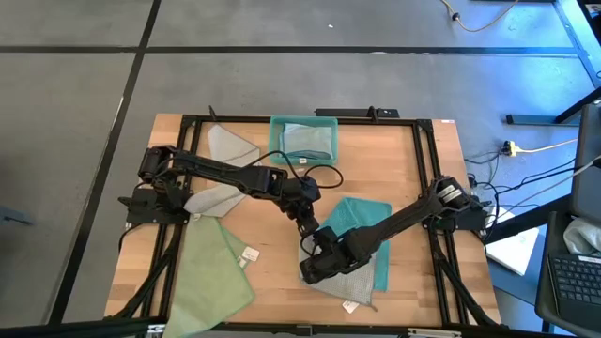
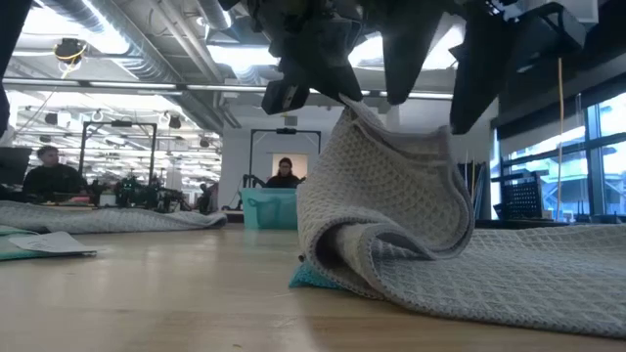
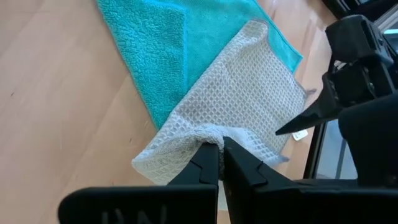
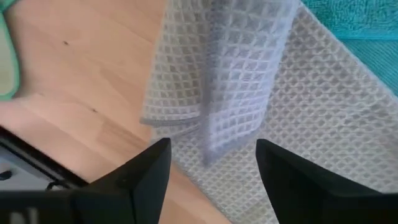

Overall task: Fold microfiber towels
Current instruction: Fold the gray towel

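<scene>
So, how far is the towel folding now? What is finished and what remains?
Done: nothing clearly folded on the table. In hand: the left gripper is shut on the grey waffle towel, lifting one edge over; the right gripper hangs open above it. Left: the teal towel beneath, the pale green towel and the grey towels lie unfolded.

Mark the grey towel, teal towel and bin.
grey towel (image 3: pixel 249 93): left wrist view, middle of the waffle weave.
teal towel (image 3: pixel 155 37): left wrist view, bare terry surface.
bin (image 1: pixel 302 120): high view, far rim.
</scene>
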You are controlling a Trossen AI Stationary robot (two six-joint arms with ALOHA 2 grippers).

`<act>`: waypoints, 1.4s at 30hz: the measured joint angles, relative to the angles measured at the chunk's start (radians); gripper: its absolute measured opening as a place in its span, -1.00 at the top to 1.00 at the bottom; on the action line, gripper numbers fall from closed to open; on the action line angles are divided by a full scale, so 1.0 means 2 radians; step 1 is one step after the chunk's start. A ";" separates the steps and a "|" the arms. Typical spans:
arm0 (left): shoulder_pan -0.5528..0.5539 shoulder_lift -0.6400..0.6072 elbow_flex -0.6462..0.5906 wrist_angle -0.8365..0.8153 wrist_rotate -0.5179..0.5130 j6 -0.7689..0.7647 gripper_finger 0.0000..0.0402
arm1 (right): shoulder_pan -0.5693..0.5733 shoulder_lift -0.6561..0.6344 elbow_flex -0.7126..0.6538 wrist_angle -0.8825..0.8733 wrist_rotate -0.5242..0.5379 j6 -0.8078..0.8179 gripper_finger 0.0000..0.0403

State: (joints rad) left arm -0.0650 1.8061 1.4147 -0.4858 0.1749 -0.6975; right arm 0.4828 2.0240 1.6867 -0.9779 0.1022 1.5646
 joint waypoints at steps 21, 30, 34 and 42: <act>-0.001 0.000 0.000 0.000 0.009 0.006 1.00 | -0.003 0.101 0.093 -0.074 -0.004 -0.026 -0.10; -0.001 0.000 0.000 0.000 0.010 0.006 1.00 | -0.008 0.101 0.093 -0.074 -0.001 -0.028 0.19; -0.001 0.000 0.000 0.000 0.010 0.007 1.00 | -0.010 0.101 0.088 -0.075 0.010 -0.042 0.36; -0.001 0.000 0.000 0.000 0.011 0.014 1.00 | -0.011 0.101 0.093 -0.083 -0.002 -0.066 0.82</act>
State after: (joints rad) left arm -0.0666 1.8065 1.4147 -0.4858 0.1967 -0.6701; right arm 0.4610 2.2253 1.8726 -1.1442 0.0990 1.4336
